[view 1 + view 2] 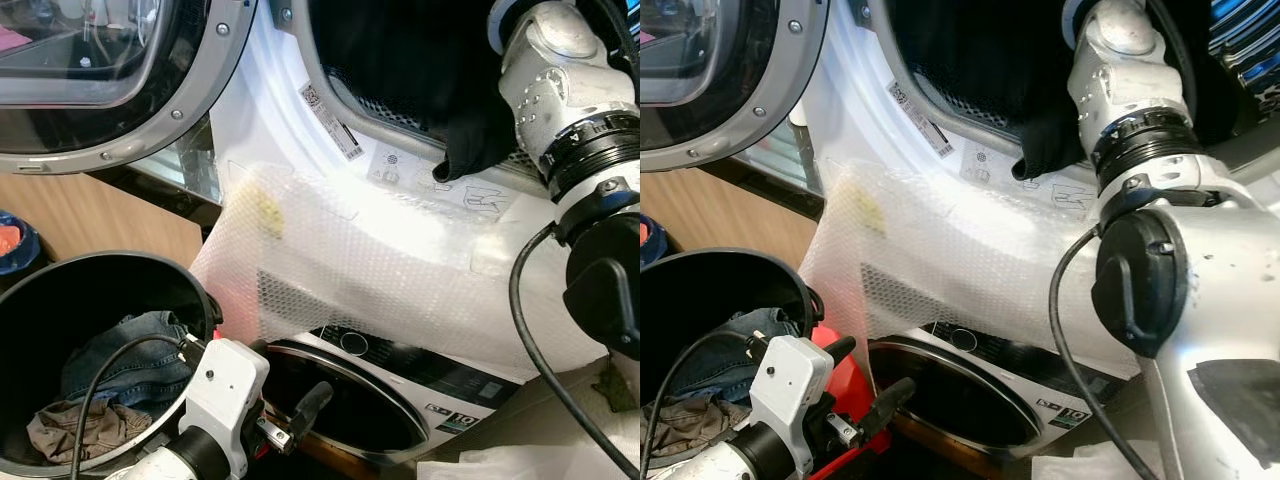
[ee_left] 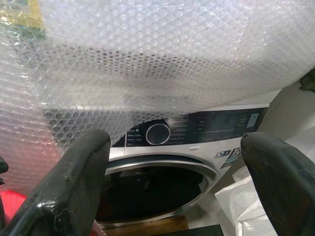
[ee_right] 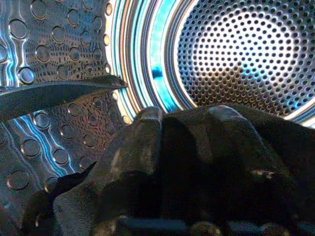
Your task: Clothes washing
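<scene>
- Your right gripper's fingers (image 3: 147, 147) are pressed together around a black garment (image 3: 231, 162), which bunches over them inside the drum (image 3: 236, 54) of the upper machine.
- Beyond those fingers you see the perforated back wall of the drum, and beside them a raised paddle (image 3: 59, 96) on the dimpled steel side.
- From the head cameras, part of that black garment (image 1: 480, 140) hangs out over the lower lip of the drum opening, just beside your right arm (image 1: 560, 90), which reaches into the opening.
- Your left gripper (image 2: 177, 177) has its fingers (image 2: 74, 187) spread wide with nothing between them.
- Past those open fingers you face the lower machine (image 2: 197, 132), with its round dial (image 2: 157, 133) and its dark round door (image 2: 147, 187).
- Bubble wrap (image 1: 400, 270) drapes over the front between the two machines, above your left gripper's fingers.
- Close to the side of your left gripper sits a black basket (image 1: 60, 290) holding blue jeans (image 1: 130, 360) and a brownish cloth (image 1: 80, 425).
- The upper machine's round door (image 1: 120, 80) stands swung open, above the basket.
</scene>
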`<state>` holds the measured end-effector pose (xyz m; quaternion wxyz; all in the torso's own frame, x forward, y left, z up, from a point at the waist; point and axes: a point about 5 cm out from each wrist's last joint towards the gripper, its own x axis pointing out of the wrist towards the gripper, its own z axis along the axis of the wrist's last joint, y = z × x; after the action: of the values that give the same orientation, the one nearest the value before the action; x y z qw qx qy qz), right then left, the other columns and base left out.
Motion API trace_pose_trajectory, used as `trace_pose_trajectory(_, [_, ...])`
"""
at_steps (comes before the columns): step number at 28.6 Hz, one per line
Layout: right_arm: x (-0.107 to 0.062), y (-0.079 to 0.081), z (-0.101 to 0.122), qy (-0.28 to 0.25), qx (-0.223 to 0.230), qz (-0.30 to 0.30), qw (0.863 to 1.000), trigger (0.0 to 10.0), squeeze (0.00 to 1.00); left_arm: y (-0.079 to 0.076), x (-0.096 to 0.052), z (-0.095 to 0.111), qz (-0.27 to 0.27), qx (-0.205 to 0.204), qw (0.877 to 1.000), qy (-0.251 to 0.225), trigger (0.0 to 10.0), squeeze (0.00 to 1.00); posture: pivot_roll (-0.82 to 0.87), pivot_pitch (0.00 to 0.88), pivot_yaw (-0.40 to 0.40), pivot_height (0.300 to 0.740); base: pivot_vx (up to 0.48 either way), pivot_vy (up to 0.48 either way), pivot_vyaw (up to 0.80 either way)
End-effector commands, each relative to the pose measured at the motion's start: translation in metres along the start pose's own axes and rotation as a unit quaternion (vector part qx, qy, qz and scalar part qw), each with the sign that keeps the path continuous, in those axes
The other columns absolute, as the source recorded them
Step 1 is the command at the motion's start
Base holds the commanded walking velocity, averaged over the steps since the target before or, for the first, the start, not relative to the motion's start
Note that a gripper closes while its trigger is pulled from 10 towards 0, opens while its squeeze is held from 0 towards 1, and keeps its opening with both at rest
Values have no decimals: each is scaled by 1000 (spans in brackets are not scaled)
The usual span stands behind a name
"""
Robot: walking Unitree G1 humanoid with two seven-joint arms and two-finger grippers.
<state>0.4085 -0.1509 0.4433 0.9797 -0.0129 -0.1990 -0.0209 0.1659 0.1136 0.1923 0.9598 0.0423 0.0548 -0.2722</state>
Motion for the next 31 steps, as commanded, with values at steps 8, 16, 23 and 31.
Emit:
trace_pose_trajectory(8, [0,-25,14,-25,-14,-29,999,10000,1000,2,4,-2,-7,0,1000,10,10000,0,97,137,-175,740,0,0,0])
trace_pose_trajectory(16, [-2,-40,7,-17,-46,-29,998,10000,1000,4,4,-1,-7,7,1000,10,10000,0,107,118,-170,740,0,0,0])
trace_pose_trajectory(23, [-2,-34,-1,3,-136,14,991,10000,1000,4,6,0,-14,9,1000,6,10000,0,97,108,-164,740,0,0,0])
trace_pose_trajectory(31, [-3,-45,9,-13,-154,41,987,10000,0,5,11,0,-16,12,1000,2,10000,0,93,95,-169,740,0,0,0])
